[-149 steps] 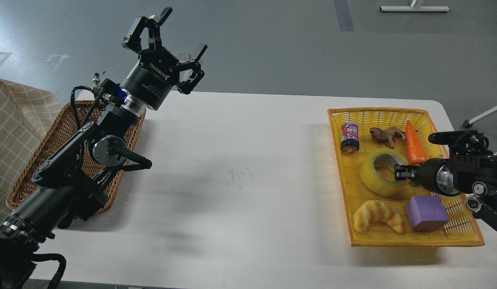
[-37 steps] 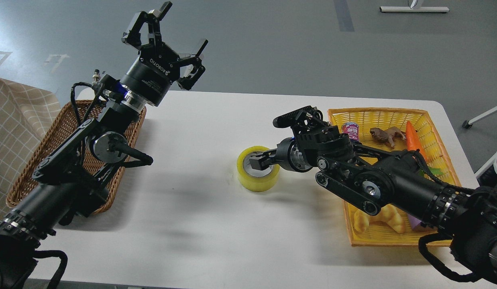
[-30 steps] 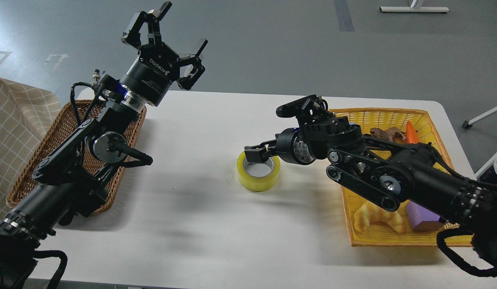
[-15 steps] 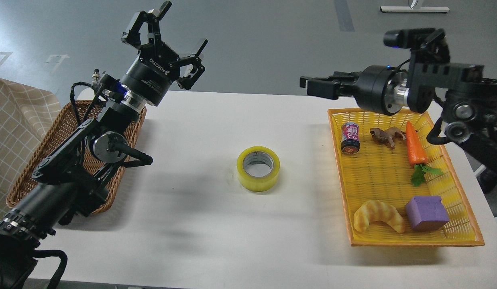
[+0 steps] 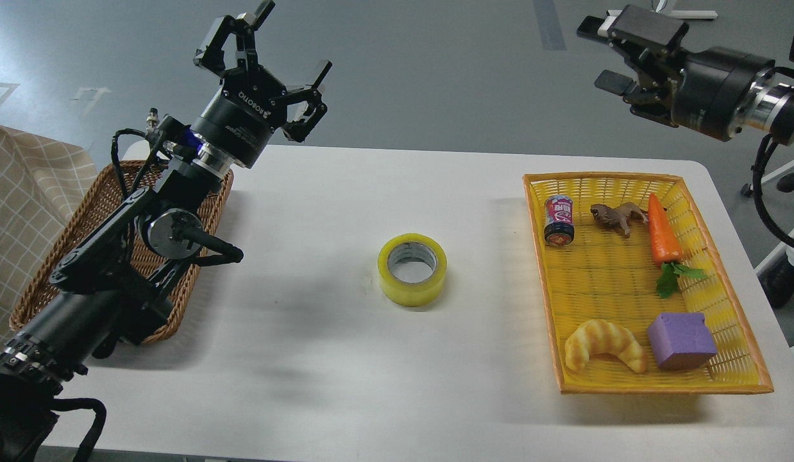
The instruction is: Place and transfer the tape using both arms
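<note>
Tape [image 5: 412, 269] flat mid-counter [image 5: 320, 359], core axis upright, hole facing up, left of yellow basket [image 5: 750, 378]. Left claw [image 5: 269, 54] raised, spread wide, empty. Right claw [image 5: 618, 54] far right, parted, empty.

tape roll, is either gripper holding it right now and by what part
Nothing is held. The tape lies alone on the table; the left gripper and right gripper are both open and raised.

Left tool [image 5: 269, 61] and right tool [image 5: 618, 54] both raised, fingers spread.
</note>
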